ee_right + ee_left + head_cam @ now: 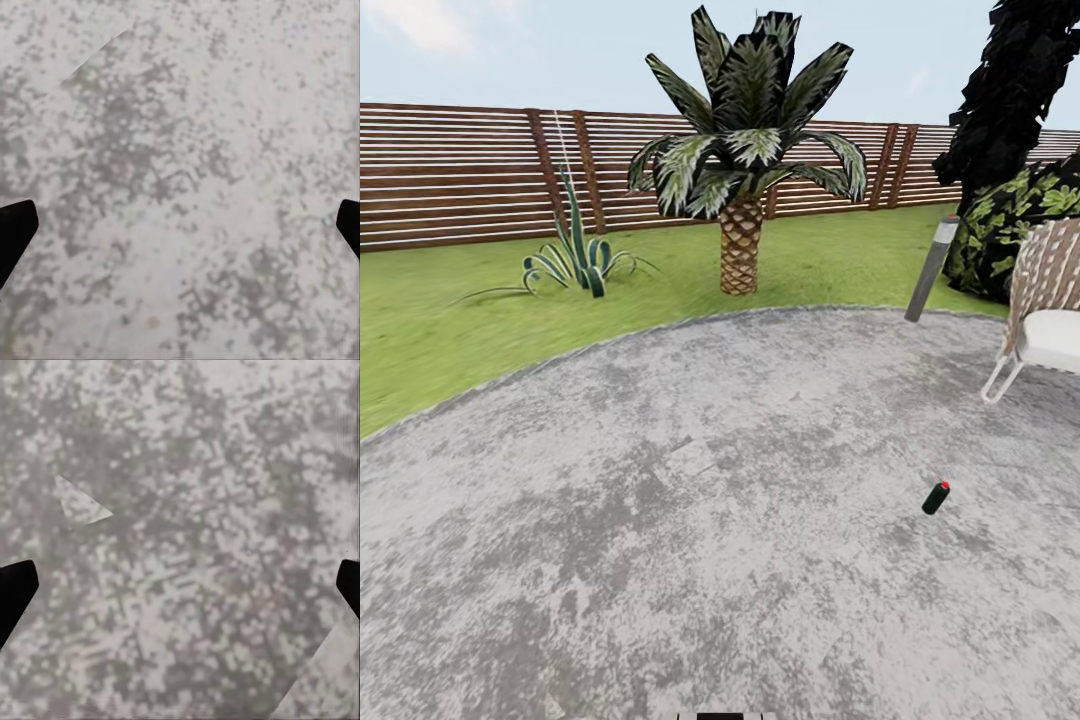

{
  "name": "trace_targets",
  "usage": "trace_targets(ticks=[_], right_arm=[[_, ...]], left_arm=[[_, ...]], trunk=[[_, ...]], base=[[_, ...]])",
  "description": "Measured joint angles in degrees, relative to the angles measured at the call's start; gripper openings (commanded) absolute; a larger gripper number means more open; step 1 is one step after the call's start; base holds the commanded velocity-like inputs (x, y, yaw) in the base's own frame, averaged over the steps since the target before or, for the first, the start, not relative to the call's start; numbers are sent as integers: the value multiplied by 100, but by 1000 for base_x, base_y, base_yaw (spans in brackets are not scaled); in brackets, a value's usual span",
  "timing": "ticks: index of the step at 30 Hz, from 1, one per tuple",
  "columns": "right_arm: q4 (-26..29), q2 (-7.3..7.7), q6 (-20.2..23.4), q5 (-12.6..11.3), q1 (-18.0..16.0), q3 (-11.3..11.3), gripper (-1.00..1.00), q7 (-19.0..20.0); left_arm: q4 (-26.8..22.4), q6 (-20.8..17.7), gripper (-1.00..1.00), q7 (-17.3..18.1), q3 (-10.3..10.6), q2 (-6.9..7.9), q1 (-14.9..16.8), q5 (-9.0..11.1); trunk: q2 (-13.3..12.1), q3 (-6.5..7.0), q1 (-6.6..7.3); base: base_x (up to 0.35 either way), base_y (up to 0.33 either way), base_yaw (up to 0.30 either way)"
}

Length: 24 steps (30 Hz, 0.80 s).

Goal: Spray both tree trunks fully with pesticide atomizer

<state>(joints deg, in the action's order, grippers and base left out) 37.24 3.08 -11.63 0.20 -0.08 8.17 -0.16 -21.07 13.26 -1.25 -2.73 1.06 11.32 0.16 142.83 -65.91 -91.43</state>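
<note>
One pesticide atomizer (935,497), a small dark green bottle with a red tip, lies tilted on the mottled grey paved floor (690,520) toward the right of the head view, alone and touching nothing else. Nearest to it, at the right edge, stands one white-framed chair (1044,315) with a woven back, and just beyond that one thin grey lamp post (931,270) leans at the rim of the paving. Behind the post is one leafy bush (1010,225) under one narrow black cypress-like tree (1015,85). On the green lawn (440,320) past the paving grow one short palm (745,150) with a scaly orange-brown trunk and one spiky agave-like plant (575,262) to its left. A brown slatted wooden fence (460,175) closes the garden behind them. In the left wrist view the left gripper (180,589) has its two dark fingertips (13,592) spread wide at opposite edges of the frame, holding nothing, with only grey paving between them. The right gripper (180,229) likewise has its fingertips (13,229) far apart over bare paving, empty and touching nothing.
</note>
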Motion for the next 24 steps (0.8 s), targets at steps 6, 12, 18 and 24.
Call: trace_targets(ticks=[6,12,18,24], right_arm=[[3,-2,0,-4,0,5,100,-5],[2,-7,-1,-4,0,6,100,-7],[3,-7,-1,-4,0,7,100,-8],[4,-9,0,-4,0,6,100,-8]], left_arm=[[-4,0,100,0,-2,4,0,0],[-5,0,100,0,-2,6,1,0],[-5,0,100,0,-2,2,1,0],[-5,0,100,0,-1,2,0,0]], trunk=[[0,0,0],[0,0,0],[0,0,0],[0,0,0]], base=[[317,-49,-3],[328,-7,-154],[331,-21,-203],[294,-132,-13]])
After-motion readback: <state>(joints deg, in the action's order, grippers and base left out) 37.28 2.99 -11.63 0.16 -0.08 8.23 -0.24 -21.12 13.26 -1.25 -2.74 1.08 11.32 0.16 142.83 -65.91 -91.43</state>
